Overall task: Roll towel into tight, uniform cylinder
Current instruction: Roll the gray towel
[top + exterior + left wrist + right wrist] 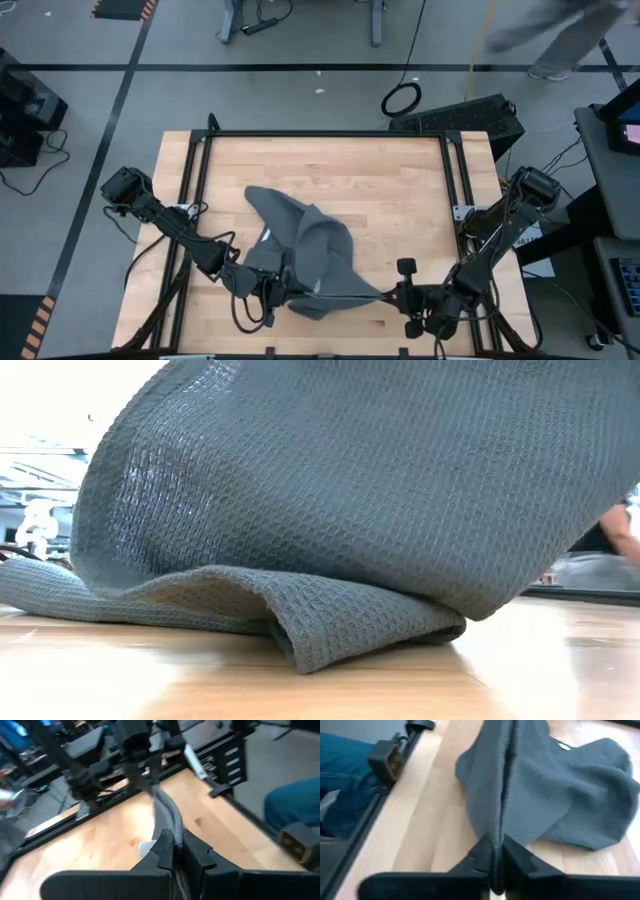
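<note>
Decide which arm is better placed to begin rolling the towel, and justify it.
Neither clearly: the left gripper and right gripper each pinch an edge of the crumpled towel. Probably both must first spread it flat.

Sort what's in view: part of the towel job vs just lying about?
Job:
- towel, crumpled, not rolled
- left tool, shut on towel edge
- right tool, shut on towel edge
- table

Lying about:
- cable loop on floor
- person passing beyond table
</note>
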You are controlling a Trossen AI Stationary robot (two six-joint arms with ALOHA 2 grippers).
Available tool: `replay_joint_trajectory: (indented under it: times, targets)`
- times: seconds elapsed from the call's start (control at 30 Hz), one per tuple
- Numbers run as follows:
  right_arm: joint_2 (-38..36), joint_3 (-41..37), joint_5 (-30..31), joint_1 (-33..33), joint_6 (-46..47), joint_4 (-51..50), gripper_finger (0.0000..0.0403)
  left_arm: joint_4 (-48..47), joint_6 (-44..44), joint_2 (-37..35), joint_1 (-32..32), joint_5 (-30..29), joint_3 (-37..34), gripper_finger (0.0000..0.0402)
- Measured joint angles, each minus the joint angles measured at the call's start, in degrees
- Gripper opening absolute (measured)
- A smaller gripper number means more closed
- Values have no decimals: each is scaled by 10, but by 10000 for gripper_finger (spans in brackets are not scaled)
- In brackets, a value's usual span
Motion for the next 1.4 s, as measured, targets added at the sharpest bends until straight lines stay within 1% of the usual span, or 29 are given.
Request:
replay_joint_trajectory:
  times: [0.07,0.2,0.3,0.4,0.5,0.57,0.63,0.7,0.73,0.77,0.8,0.9,1.0,1.13,1.23,1.27,1.33,1.4]
  targets:
    - [-11,0,-12,-1,-8,-2,8,0,5,0,0,-18,0,13]
    - [-40,0,5,-1,-14,-4,16,10,30,-1,2,-38,0,13]
    - [-70,0,14,-2,-43,-8,7,40,55,-4,10,-52,0,13]
    - [-117,2,67,-6,-84,-12,4,86,109,-15,21,-89,0,13]
    - [-172,18,146,-14,-135,-28,6,147,206,-38,39,-125,0,13]
    - [-207,37,202,-23,-196,-28,5,205,291,-62,58,-124,0,13]
    - [-239,62,250,-37,-271,-24,3,265,360,-87,88,-93,2,13]
    - [-266,93,272,-60,-366,2,2,279,392,-114,124,-53,14,13]
    - [-277,109,272,-77,-424,26,3,273,397,-125,144,-35,23,13]
    - [-285,125,268,-95,-478,56,3,268,402,-134,167,-12,33,13]
    - [-293,140,247,-116,-534,88,3,268,403,-140,192,11,42,13]
    - [-306,187,144,-190,-680,173,2,263,403,-148,270,90,81,13]
    - [-304,233,89,-269,-764,228,2,243,384,-147,346,134,133,13]
    - [-291,289,-1,-378,-805,229,2,175,306,-135,451,204,209,13]
    - [-270,325,-85,-446,-807,225,2,132,228,-121,518,294,267,13]
    - [-260,335,-111,-465,-807,226,2,120,204,-113,537,321,289,13]
    - [-234,362,-154,-501,-815,236,2,119,167,-96,565,355,326,13]
    - [-204,389,-181,-530,-828,240,2,120,133,-78,589,387,366,13]
